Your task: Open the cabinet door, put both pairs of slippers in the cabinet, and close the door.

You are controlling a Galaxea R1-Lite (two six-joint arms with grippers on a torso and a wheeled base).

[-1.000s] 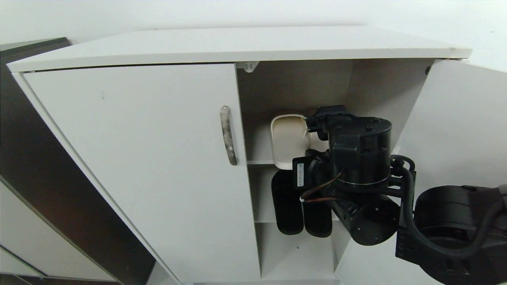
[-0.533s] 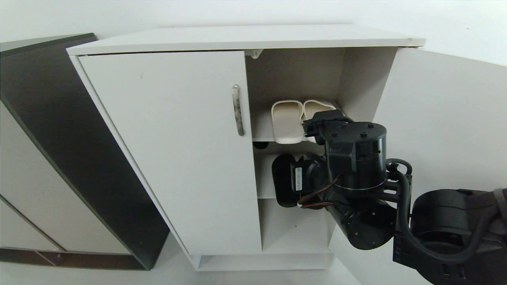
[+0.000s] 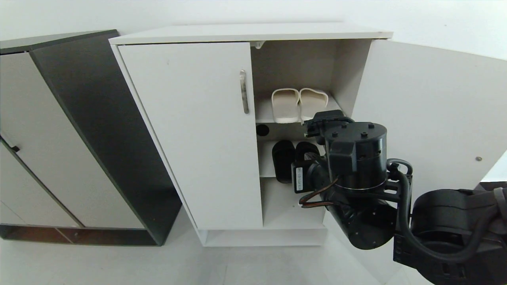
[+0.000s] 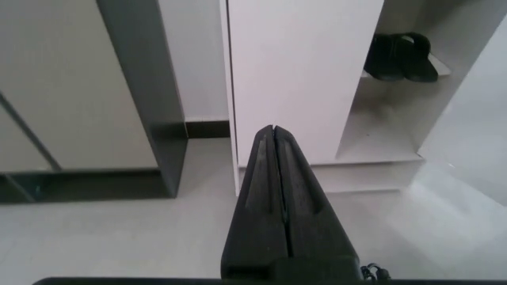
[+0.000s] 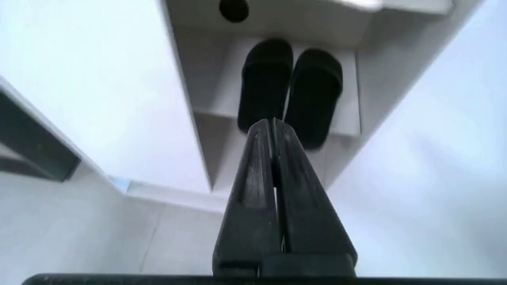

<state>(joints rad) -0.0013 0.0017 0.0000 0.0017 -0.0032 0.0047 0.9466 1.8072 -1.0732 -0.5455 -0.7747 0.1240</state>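
Free bottom compartment (image 3: 291,206) under black slippers (image 3: 283,160), beside shut left door (image 3: 194,130)

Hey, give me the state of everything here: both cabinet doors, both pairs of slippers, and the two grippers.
right cabinet door: swung wide open.
left cabinet door: shut.
white slippers: put away, side by side on the top shelf.
black slippers: put away, side by side on the middle shelf.
left gripper: shut, holding nothing.
right gripper: shut, holding nothing.
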